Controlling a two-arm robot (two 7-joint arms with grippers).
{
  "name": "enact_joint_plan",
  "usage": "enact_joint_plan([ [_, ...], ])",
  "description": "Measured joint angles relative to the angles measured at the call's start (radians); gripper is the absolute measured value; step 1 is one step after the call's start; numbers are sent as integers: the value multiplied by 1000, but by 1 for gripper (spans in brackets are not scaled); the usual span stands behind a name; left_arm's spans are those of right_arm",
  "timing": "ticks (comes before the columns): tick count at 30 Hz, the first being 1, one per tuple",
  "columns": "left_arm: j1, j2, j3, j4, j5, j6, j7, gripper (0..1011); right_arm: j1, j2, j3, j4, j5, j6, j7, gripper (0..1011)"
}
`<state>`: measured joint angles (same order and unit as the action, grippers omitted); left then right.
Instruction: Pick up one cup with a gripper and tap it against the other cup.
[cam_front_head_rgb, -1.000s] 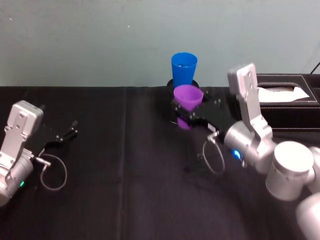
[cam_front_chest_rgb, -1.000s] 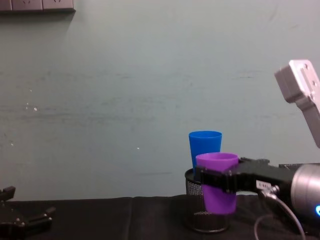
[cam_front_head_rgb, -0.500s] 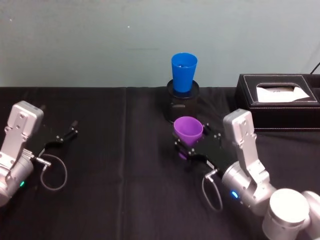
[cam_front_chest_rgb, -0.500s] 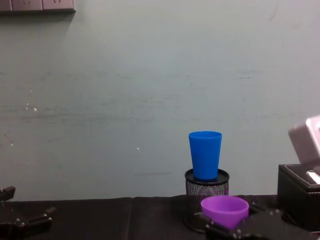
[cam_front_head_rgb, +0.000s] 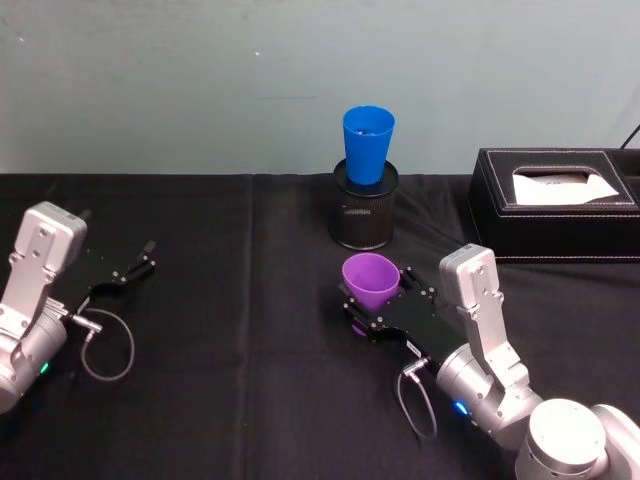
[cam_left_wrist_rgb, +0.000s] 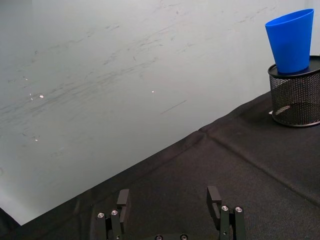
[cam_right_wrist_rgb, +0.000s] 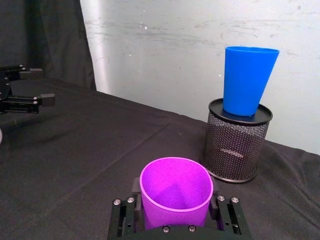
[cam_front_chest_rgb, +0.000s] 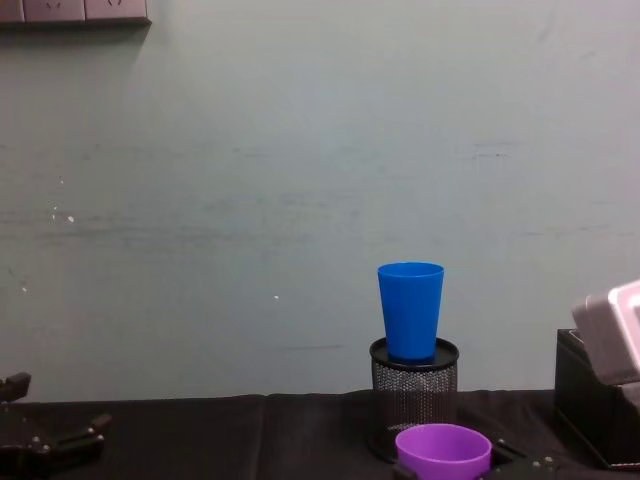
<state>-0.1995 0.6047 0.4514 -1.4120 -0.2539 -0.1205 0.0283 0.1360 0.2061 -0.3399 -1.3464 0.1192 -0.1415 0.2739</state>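
Since a second ago the right gripper (cam_front_head_rgb: 372, 322) has drawn back from the blue cup (cam_front_head_rgb: 367, 144) toward the robot and come lower, carrying the purple cup (cam_front_head_rgb: 371, 282) with it. A second ago the purple cup hung just in front of the blue one; now it sits low over the black tablecloth (cam_front_head_rgb: 230, 300), well apart from the blue cup and nearer the robot. Half a second ago it was slightly farther forward than now.

The right gripper's fingers are clamped on the purple cup's lower body, one on each side, and the cup stands upright with its mouth up. In the right wrist view the inside of the cup looks empty.

The blue cup stands upright on top of the black mesh pen holder (cam_front_head_rgb: 364, 217), unmoved, mouth up. The tissue box (cam_front_head_rgb: 555, 203) on the right shows white tissue at its slot.

The left gripper (cam_left_wrist_rgb: 170, 210) rests at the table's left, fingers apart, holding nothing.
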Motion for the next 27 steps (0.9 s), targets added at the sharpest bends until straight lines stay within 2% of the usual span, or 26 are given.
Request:
enact_joint_plan([
  [8,0,0,0,0,0,0,0,1000,-2,-11,13,5,-6,3,1,924],
  [12,0,0,0,0,0,0,0,1000,-10,-11,20,-21,-5,9,2,1002],
  [19,0,0,0,0,0,0,0,1000,-46,6,55,-165,3,57,-14,1000],
  [27,0,0,0,0,0,0,0,1000,-67,8,110,-262,15,134,-68,1002],
])
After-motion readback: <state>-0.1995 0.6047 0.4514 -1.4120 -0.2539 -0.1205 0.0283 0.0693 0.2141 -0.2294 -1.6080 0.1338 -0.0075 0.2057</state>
